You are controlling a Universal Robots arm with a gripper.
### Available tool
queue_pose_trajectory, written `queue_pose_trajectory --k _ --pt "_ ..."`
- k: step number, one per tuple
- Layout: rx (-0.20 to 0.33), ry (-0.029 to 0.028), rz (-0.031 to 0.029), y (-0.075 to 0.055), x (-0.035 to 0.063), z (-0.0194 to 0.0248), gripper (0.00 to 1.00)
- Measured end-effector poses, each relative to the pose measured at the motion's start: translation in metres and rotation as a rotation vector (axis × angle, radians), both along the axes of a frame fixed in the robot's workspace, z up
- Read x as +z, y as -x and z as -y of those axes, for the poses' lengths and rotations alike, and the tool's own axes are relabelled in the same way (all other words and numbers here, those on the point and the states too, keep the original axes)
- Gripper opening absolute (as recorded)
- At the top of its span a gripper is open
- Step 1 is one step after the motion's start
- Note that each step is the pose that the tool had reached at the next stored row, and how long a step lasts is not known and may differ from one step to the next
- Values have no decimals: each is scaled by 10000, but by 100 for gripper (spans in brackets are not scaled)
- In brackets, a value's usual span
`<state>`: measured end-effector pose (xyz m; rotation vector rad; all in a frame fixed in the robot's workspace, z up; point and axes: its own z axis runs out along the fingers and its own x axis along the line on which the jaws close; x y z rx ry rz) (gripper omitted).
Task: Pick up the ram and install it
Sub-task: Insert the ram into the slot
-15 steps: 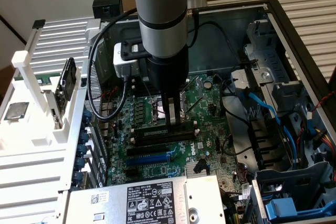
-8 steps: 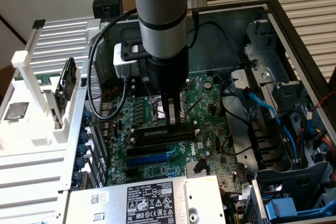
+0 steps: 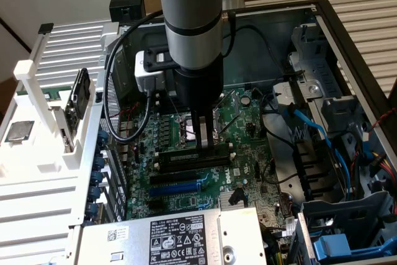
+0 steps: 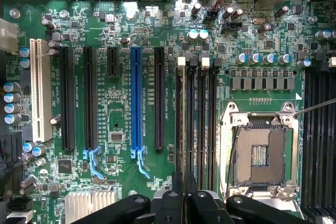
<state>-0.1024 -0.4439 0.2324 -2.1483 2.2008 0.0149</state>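
1. Exterior view: the gripper (image 3: 203, 142) stands low over the motherboard (image 3: 248, 122). Its fingers are pressed together on the top edge of the ram (image 3: 186, 158), which lies along a memory slot. The picking up looks done; whether the ram is fully seated I cannot tell.
2. Wrist view: the gripper (image 4: 184, 200) pinches the ram (image 4: 183, 129), seen edge-on. The slot's end clips are hard to read.
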Motion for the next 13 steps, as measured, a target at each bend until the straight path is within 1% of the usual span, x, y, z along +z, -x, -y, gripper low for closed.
queue_pose_trajectory --k 13 --pt "1 0 -1 -1 -12 -5 12"
